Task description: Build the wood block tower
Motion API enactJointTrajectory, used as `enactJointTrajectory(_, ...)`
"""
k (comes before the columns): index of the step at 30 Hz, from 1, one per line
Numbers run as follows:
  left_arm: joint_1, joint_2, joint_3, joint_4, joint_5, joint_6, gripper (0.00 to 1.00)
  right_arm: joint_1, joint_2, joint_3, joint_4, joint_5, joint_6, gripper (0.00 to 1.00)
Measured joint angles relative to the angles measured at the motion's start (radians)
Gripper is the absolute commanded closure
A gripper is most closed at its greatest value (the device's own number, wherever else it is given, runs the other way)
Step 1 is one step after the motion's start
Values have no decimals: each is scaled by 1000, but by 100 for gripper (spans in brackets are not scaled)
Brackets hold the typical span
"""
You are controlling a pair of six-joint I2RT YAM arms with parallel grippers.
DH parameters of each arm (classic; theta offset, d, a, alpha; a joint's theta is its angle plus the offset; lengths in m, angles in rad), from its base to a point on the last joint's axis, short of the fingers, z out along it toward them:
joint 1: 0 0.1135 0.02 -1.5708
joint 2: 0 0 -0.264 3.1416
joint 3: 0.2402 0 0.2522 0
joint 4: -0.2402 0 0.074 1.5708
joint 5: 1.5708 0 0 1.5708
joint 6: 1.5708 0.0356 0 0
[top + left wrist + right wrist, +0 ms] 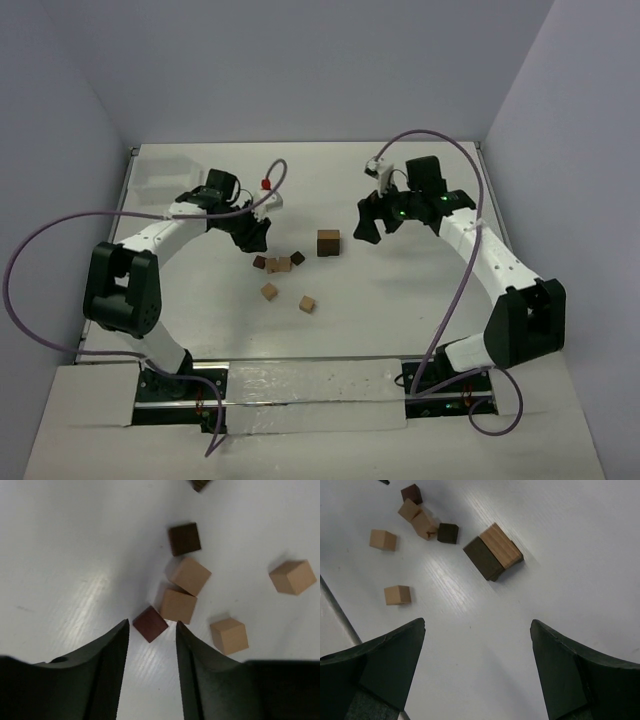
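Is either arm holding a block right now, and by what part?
No. A dark brown block lies ungripped on the table ahead of the open fingers of the left gripper; the right gripper is open, empty.

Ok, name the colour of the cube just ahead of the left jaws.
That cube is dark reddish brown; clearest in the left wrist view.

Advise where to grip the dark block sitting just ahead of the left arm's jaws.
Come from above and pinch the dark block across two opposite flat sides. It sits corner-on to the jaws, so turn the wrist first. Probably use the pair clear of the tan block crowding one side.
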Motion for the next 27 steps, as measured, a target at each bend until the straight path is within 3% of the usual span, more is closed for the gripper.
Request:
enactJointTrajectory(5,207,-159,-81,182,34,-282,21,160,103,129,22,103,173,9)
enactJointTrajectory(8,272,-291,-104,249,-56,-460,17,285,163,195,19,268,318,8)
enactJointTrajectory(10,273,-356,-96,272,-153,-564,3,405,231,266,-8,416,411,2)
enactJointTrajectory(11,270,-375,-89,278,-197,-603,1,459,270,304,-19,469,447,1)
enactJointTrajectory(16,289,-410,-94,284,-386,-756,1,624,461,458,-106,607,652,0)
enactJointTrajectory(27,306,-477,-157,278,-454,-830,1,643,684,568,-238,734,886,0)
